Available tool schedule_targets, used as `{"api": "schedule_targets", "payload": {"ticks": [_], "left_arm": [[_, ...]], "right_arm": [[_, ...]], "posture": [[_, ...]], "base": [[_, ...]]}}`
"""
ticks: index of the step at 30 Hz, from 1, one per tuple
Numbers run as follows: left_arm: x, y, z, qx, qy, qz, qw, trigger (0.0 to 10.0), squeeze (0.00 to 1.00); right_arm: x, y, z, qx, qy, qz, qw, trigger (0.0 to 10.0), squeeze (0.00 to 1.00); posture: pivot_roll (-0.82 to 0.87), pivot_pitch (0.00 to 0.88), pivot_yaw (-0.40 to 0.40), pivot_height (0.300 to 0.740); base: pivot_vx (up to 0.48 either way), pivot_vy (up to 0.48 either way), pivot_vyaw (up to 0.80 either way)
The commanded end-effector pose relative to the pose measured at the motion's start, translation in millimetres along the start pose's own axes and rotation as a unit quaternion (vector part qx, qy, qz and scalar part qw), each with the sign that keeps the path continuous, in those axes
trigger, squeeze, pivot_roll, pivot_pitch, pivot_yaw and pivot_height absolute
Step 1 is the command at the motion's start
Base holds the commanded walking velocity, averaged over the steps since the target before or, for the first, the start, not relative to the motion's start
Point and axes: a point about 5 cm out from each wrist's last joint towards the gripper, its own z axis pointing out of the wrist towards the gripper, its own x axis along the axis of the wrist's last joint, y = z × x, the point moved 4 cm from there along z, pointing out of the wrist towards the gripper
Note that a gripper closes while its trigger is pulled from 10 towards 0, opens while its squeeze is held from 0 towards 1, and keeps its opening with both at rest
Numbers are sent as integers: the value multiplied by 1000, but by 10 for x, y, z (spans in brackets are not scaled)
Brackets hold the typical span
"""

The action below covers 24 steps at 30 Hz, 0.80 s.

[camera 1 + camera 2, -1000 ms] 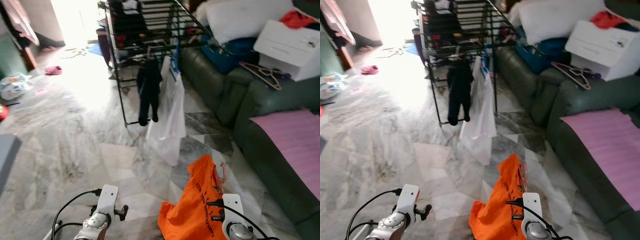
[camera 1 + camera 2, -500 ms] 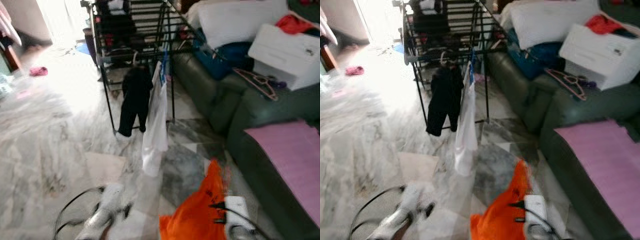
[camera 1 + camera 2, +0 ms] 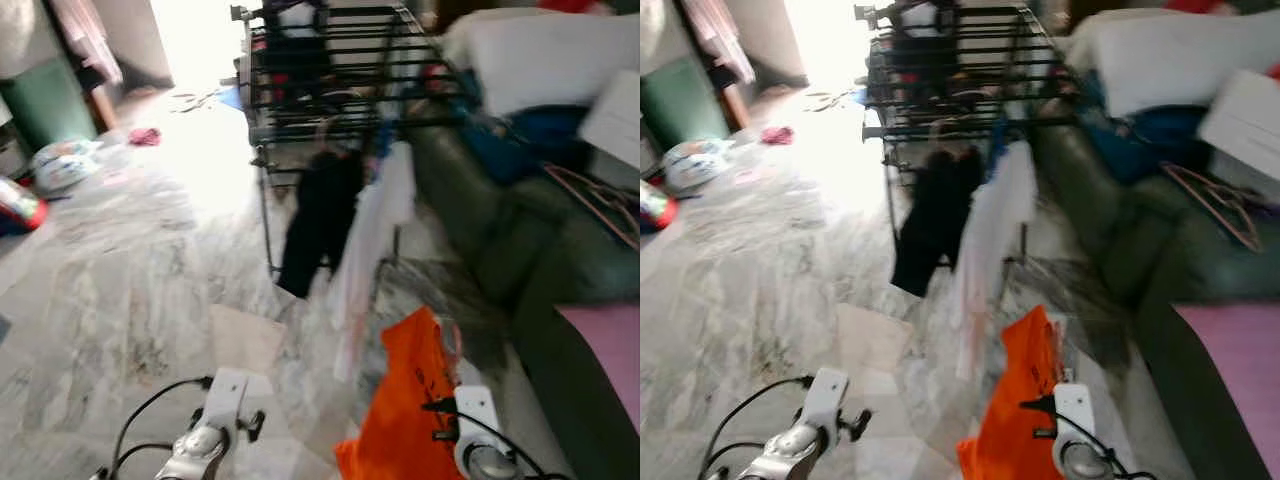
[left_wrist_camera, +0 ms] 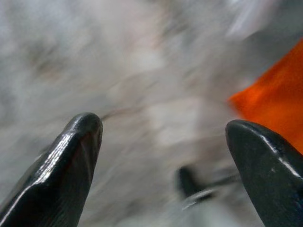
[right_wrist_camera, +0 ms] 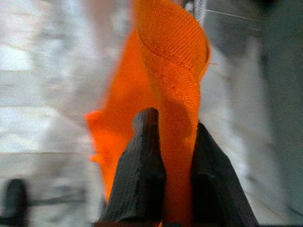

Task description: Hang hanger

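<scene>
An orange garment [image 3: 405,400] hangs from my right gripper [image 5: 173,123], whose black fingers [image 5: 147,156] are shut on a fold of the cloth [image 5: 165,61]. A pinkish hanger hook [image 3: 449,342] shows blurred at the garment's top. The black drying rack [image 3: 330,70] stands ahead, with a black garment [image 3: 318,215] and a white one [image 3: 370,240] hung on its near rail. My left gripper [image 4: 165,132] is open above the marble floor, holding nothing. The eye views are blurred.
A dark green sofa [image 3: 560,260] runs along the right, piled with pillows, a white box and a pink hanger [image 3: 590,195]. Small clutter lies on the floor at the far left [image 3: 60,165]. Open marble floor [image 3: 130,270] lies left of the rack.
The whole picture has swung, so the camera moved; the rack now sits nearer the middle. The orange garment stays in my right gripper.
</scene>
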Motion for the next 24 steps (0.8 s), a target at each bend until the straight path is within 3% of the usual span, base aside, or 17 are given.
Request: {"api": "schedule_targets", "payload": {"ticks": [1,13,22,24], "left_arm": [[108,83,24,-8,14,2,1000,10000,0],[55,103,19,-7,6,-1,1000,10000,0],[42,103,18,-6,4,-4,1000,10000,0],[33,95,15,-6,3,-2,1000,10000,0]], "right_arm": [[39,115,0,-14,12,-2,1000,10000,0],[-20,154,-10,-24,1,-4,1000,10000,0],[-68,99,-18,-15,-7,2,1000,10000,0],[-65,75,-17,-13,-7,4,1000,10000,0]], "posture": [[-60,1,16,740],[-59,2,12,740],[-61,5,20,740],[-60,8,21,740]], "base": [[0,0,419],[0,0,0],[0,0,0],[0,124,-716]]}}
